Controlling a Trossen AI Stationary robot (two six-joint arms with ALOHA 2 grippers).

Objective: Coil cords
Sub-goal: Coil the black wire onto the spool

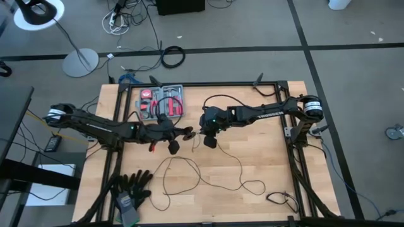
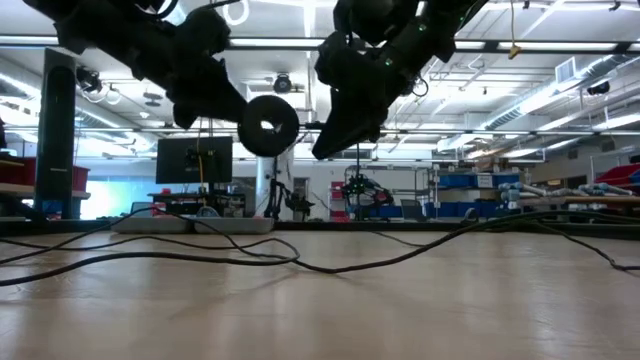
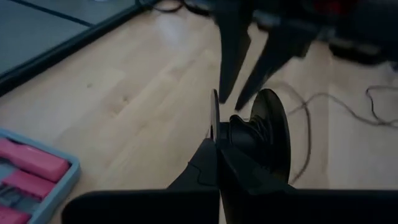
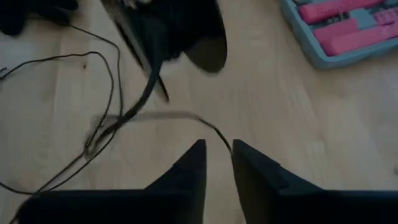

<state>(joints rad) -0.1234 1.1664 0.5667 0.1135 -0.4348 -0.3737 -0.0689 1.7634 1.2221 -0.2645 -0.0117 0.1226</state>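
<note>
Left claw (image 1: 173,146) is hanging above the middle of the wooden table (image 1: 265,157), fingers pressed together and pinching the round black disc (image 2: 268,125) at the wire's end, holding it up on edge. Right claw (image 1: 209,141) is hovering just beside it, fingers (image 4: 189,171) standing slightly apart, a narrow gap showing, gripping nothing. The thin black wire (image 1: 189,173) is trailing from below the claws in loose loops over the tabletop. A tool case (image 1: 162,103) with pink tools is sitting behind the left claw.
</note>
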